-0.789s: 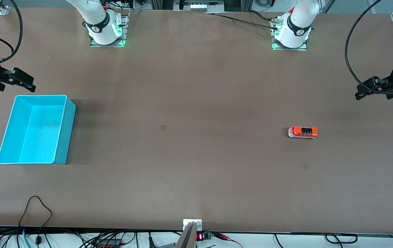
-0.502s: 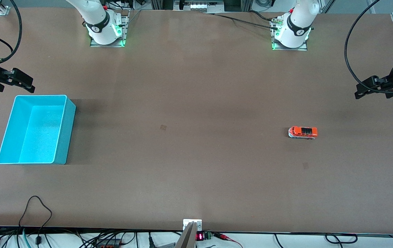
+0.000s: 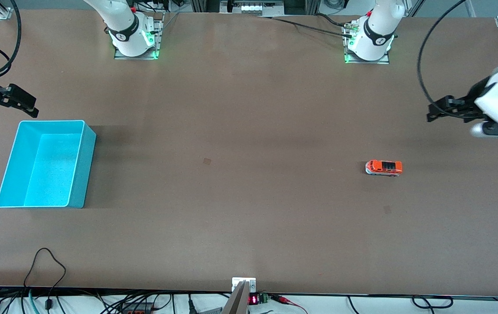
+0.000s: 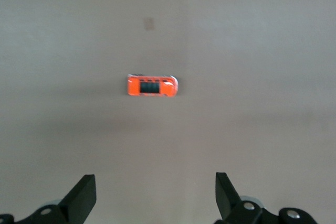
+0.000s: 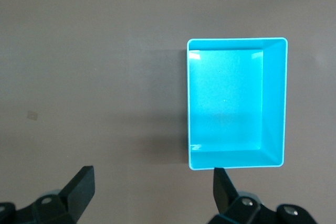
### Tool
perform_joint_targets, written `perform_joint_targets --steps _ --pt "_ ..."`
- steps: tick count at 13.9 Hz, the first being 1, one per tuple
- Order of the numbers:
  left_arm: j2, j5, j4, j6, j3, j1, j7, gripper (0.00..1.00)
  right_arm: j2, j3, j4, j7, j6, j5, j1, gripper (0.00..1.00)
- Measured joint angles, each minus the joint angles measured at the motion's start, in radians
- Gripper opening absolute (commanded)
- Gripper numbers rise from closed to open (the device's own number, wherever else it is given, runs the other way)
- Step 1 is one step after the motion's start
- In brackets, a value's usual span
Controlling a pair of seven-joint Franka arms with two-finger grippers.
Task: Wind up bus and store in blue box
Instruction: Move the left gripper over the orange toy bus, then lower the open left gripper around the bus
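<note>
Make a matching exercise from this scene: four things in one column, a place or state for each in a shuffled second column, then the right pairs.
Things
1. bus
2. blue box
3. left gripper
4. right gripper

Places or states
A. open, in the air near the box's end of the table
B. empty, toward the right arm's end of the table
C. on its wheels on the table, untouched
D. open, up over the table near the bus's end

Pairs: 1-C, 2-B, 3-D, 4-A

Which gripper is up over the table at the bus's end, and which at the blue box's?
The left gripper, open, hangs over the table toward the bus. The right gripper, also open, hangs by the blue box, at the opposite end.
</note>
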Motion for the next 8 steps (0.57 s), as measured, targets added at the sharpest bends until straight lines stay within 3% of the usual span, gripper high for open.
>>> perform_joint_targets --steps 5,8 --pt "0.106 0.002 -0.010 0.005 -0.004 -0.047 0.166 1.00 0.005 -0.002 0.000 0.002 0.001 0.000 -0.005 1.00" --pt "0.149 0.016 -0.094 0.104 -0.002 -0.046 0.349 1.00 0.010 -0.003 0.001 0.002 0.003 0.000 -0.010 1.00"
